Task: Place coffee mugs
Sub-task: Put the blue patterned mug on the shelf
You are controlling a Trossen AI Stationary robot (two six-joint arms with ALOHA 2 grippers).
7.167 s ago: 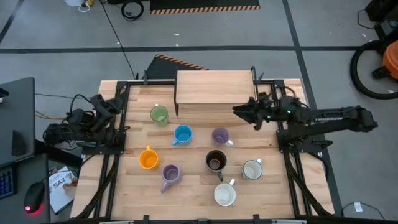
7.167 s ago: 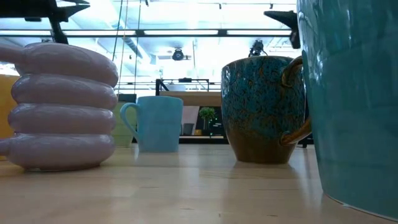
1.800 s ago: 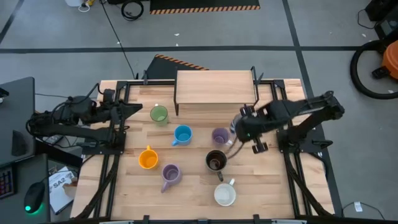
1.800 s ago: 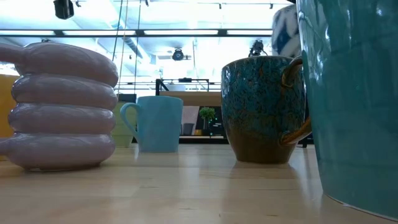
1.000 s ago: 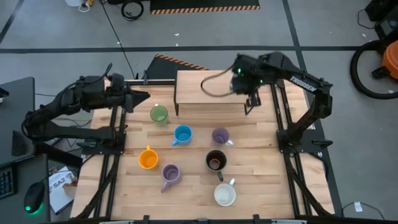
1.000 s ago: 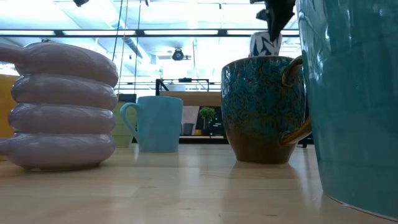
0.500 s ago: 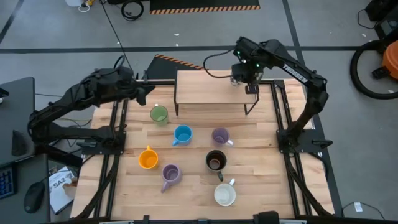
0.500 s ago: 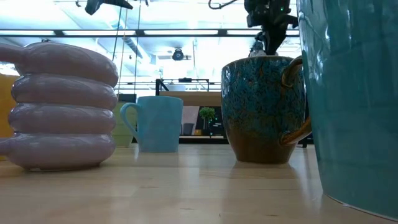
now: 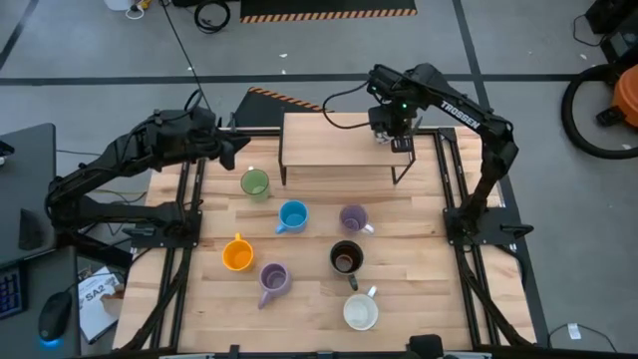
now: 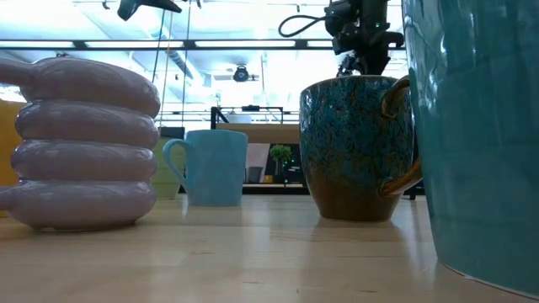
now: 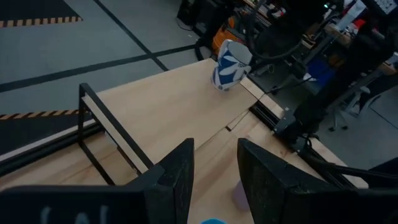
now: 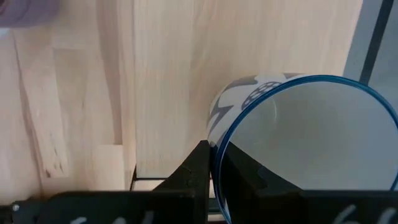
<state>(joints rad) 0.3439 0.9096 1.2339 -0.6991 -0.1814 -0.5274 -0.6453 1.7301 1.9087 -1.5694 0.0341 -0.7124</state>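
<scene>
My right gripper (image 9: 391, 128) is shut on a white mug with a blue pattern (image 11: 227, 65) at the far right corner of the wooden shelf (image 9: 339, 142). In the left wrist view the mug is tilted at the shelf top; whether its base touches the shelf I cannot tell. My left gripper (image 9: 236, 150) is open and empty above the table's far left, near the green mug (image 9: 254, 183). The blue (image 9: 292, 215), lilac (image 9: 353, 217), orange (image 9: 237, 254), second lilac (image 9: 272, 281), dark brown (image 9: 346, 257) and white (image 9: 361, 311) mugs stand upright on the table. My right gripper holds the patterned mug by its rim (image 12: 219, 144), the wall pinched with one finger (image 12: 199, 169) outside and the other inside the mug. The fingers come from above, pointing down. The mug hangs slightly tilted, mouth up, at the shelf top.
The shelf stands on thin black legs (image 9: 401, 172) at the table's far middle, its top bare left of the held mug. Black rails (image 9: 189, 229) run along both table sides. The low view has the ribbed lilac mug (image 10: 84, 143) and a teal-looking mug (image 10: 476, 135) close by.
My right gripper has carried the patterned mug toward the far right corner of the shelf and down toward its top. My left gripper has shifted a little toward the shelf. The mugs on the table have stayed where they were.
</scene>
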